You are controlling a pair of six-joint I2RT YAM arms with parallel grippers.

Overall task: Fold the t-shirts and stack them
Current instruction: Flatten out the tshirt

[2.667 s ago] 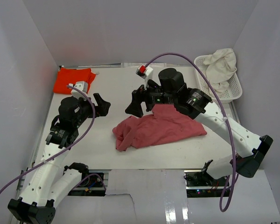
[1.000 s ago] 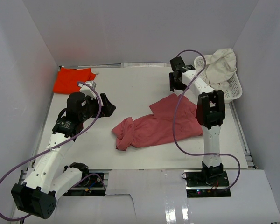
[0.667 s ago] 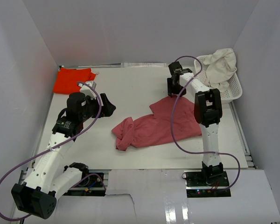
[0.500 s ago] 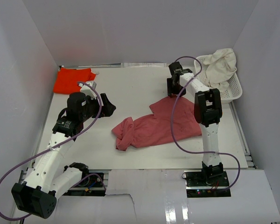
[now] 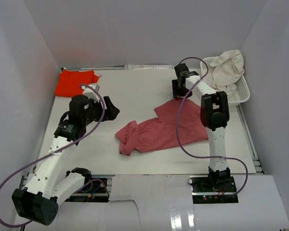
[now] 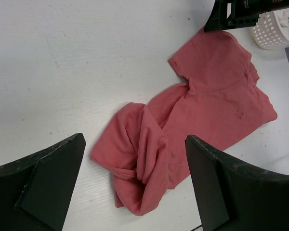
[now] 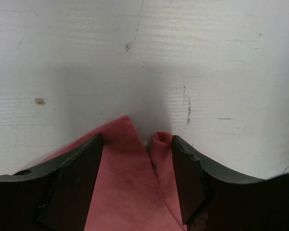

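Note:
The dusty rose-red t-shirt [image 5: 169, 126] lies spread in mid-table, its left end bunched in folds [image 6: 143, 163]. Its far corner [image 7: 127, 168] rests on the table between the fingers of my right gripper [image 5: 179, 91], whose jaws stand open around it [image 7: 137, 140]. My left gripper [image 5: 111, 109] hovers wide open left of the shirt, looking down on the bunched end [image 6: 135, 142]. The bright orange-red t-shirt [image 5: 76, 82] lies flat at the far left corner. The cream-white t-shirt [image 5: 229, 66] is heaped in the basket.
A white lattice basket [image 5: 239, 94] stands at the far right, close beside the right arm. Grey walls enclose the table on three sides. The right arm's purple cable [image 5: 179, 130] hangs over the rose-red shirt.
The right gripper drew the shirt's edge out to the far right, then sank a little onto that corner with its jaws closing partway. The left arm has stayed still.

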